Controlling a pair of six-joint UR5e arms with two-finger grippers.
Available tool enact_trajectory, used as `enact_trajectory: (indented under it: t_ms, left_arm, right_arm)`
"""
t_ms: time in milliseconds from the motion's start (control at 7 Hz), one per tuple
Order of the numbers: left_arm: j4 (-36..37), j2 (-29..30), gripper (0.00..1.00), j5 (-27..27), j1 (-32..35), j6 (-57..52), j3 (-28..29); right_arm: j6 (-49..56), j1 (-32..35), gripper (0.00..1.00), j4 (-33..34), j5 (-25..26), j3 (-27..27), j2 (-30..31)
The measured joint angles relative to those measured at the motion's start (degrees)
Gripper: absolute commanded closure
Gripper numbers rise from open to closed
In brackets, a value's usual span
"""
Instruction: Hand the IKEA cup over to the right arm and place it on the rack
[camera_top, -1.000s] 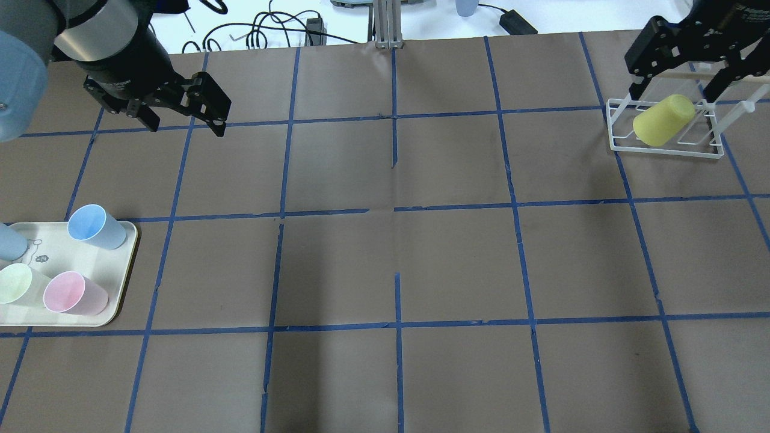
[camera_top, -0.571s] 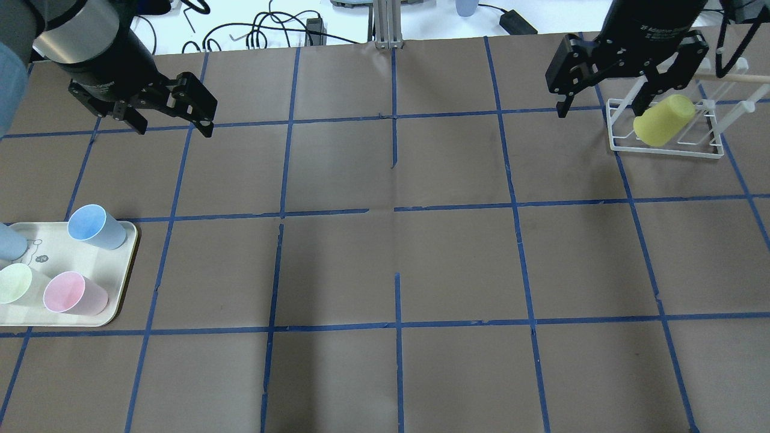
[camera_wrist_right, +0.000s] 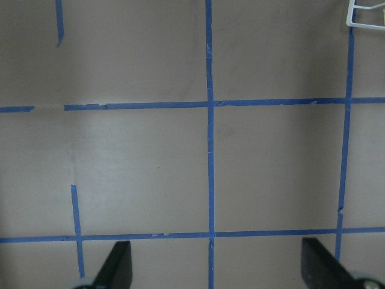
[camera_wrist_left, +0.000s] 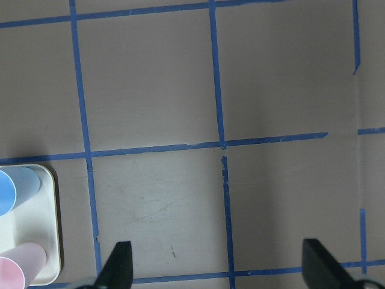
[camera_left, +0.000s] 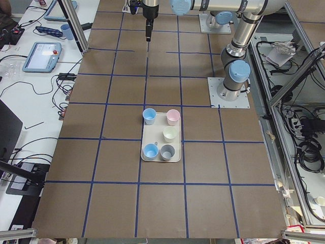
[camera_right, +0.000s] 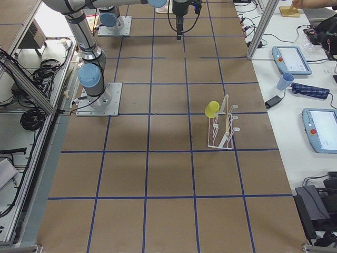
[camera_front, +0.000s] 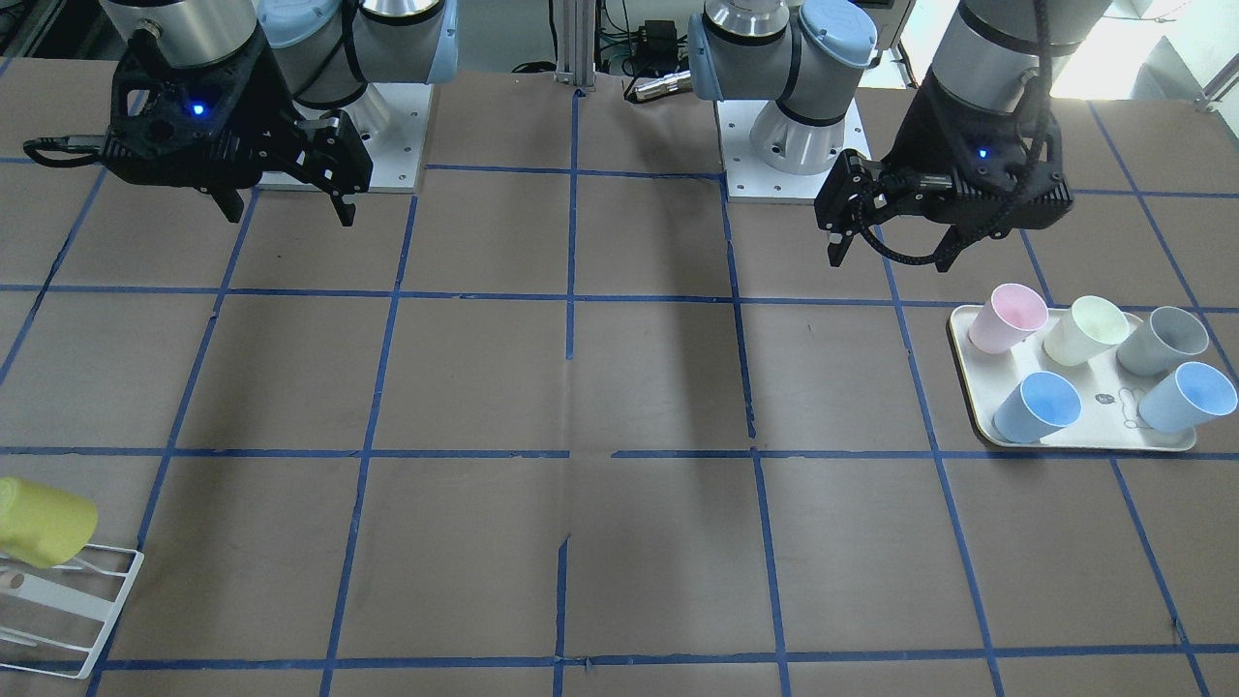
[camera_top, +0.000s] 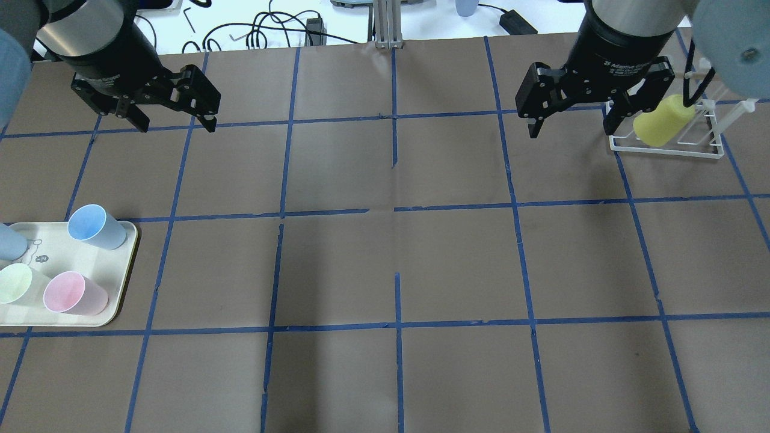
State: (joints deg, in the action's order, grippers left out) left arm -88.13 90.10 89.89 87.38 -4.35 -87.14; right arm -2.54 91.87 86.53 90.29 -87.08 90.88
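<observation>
Jaws on both grippers stand spread wide and grip nothing; each wrist view shows two black fingertips parted over bare paper. From the operators' side, nearest is the rack [camera_front: 122, 600], a white thin-wire frame that is cut off by the view's corner. The IKEA cup [camera_front: 44, 523], a bright yellow, smooth, tapered plastic tumbler, rests tilted on its side on the rack, apart from either gripper. Which prong carries the cup cannot be made out. Farther in, at the opposite end, a cream rectangular tray [camera_front: 1084, 440] with rounded corners carries five pastel tumblers [camera_front: 1036, 407] of the same tapered form: two blue, one pink, one pale cream, one grey. The table [camera_front: 658, 387] is covered in matte brown paper divided into squares by blue tape [camera_front: 571, 453], torn in places. Beyond, the right gripper [camera_front: 290, 215] hangs above the table on the rack's side. The left gripper [camera_front: 891, 257] hangs near the tray, with a black braided cable [camera_front: 905, 257] looped at it. In the overhead view one right finger overlaps the rack's end wire, and the tray runs off the edge, so only part of it shows.
</observation>
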Motion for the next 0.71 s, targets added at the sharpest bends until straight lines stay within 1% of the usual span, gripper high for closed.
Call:
enact_trajectory:
  t_ms: [286,714]
  left_arm:
    - [-1.8,1.7,0.00,0.1,3.0,4.6,2.6]
    - [-2.7,1.2,0.00,0.4,4.0,3.8,2.4]
  right_arm:
    - [0.0,0.1,0.00,1.4,-0.1,-0.5,0.3]
    - [0.0,0.1,0.00,1.9,-0.3,-0.1,0.4]
